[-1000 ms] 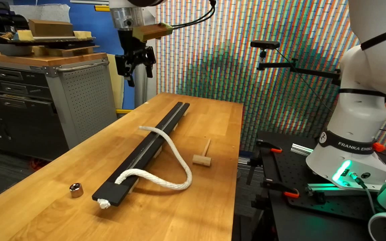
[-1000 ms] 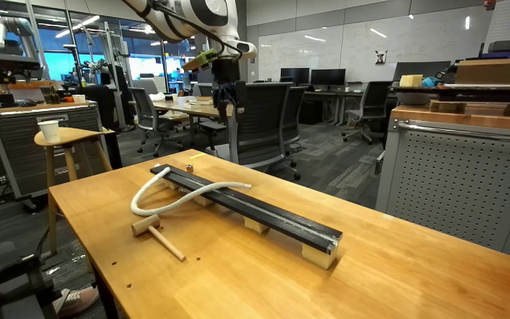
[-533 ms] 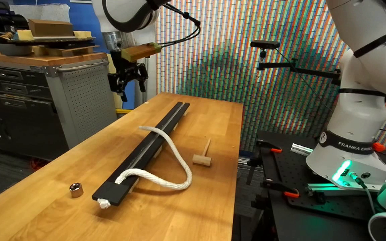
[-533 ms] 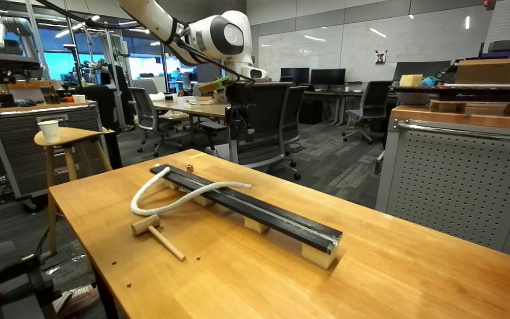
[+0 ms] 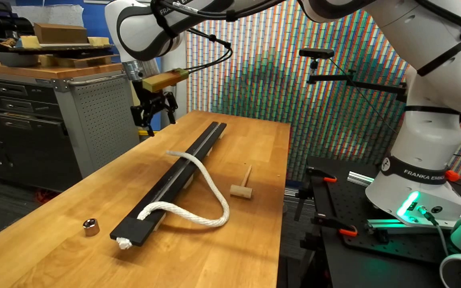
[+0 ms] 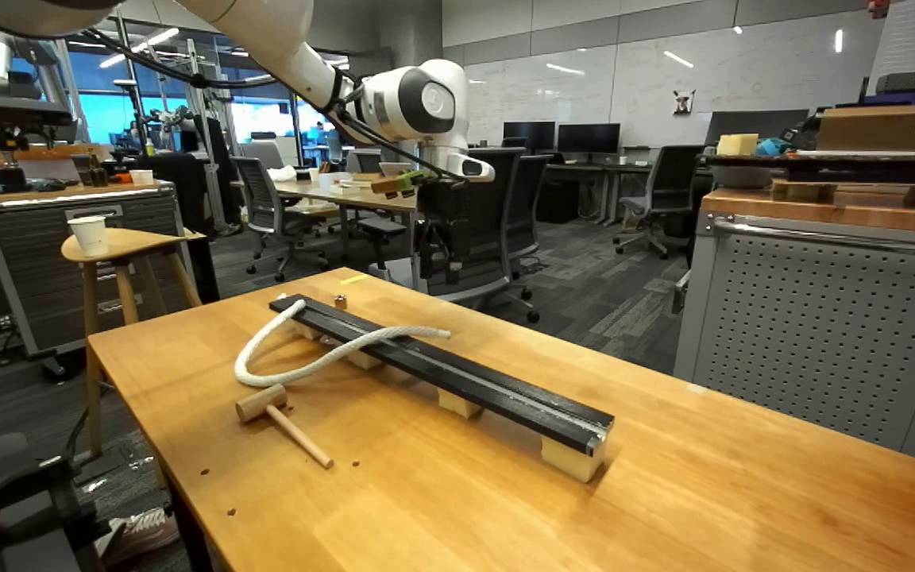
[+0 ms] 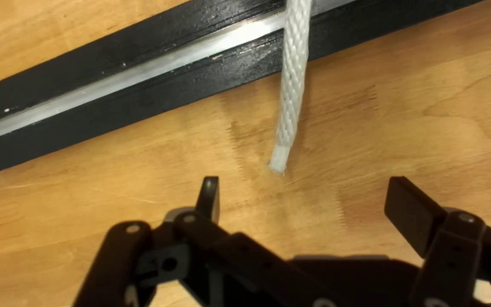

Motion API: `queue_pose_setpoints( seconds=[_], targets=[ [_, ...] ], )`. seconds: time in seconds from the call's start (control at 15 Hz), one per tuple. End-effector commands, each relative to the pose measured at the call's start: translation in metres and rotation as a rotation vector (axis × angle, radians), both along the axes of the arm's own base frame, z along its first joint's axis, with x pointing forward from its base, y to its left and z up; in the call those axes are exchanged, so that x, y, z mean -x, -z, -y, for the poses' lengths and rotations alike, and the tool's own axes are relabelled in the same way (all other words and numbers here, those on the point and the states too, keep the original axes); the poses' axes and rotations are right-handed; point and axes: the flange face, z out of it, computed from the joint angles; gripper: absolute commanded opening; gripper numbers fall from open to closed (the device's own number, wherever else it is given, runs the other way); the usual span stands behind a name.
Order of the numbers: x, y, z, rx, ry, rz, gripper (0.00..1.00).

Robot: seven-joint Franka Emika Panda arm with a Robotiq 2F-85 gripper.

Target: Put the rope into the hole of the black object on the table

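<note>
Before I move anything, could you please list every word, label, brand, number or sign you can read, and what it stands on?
"FRANKA EMIK", on the robot base's black band; its end is unclear.
"FRANKA", small, on the forearm; anything after it is unclear.
Too small or blurred to read: the cable label, the small plate on the cabinet, any marks on the whiteboard.

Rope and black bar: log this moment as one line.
rope: crosses black bar, mostly outside groove | fingers: open, rope ungripped | wooden mallet: lying on table | insertion: unfinished
</note>
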Motion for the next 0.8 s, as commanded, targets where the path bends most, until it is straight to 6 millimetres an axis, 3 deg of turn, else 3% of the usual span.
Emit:
queue_pose_setpoints(
  seconds=[0.0,0.73],
  targets=[
    [-0.007,0.008,0.001,-0.02,0.02,-0.05,1.0],
    [-0.008,0.046,0.008,-0.065,0.055,-0.116,1.0]
  ],
)
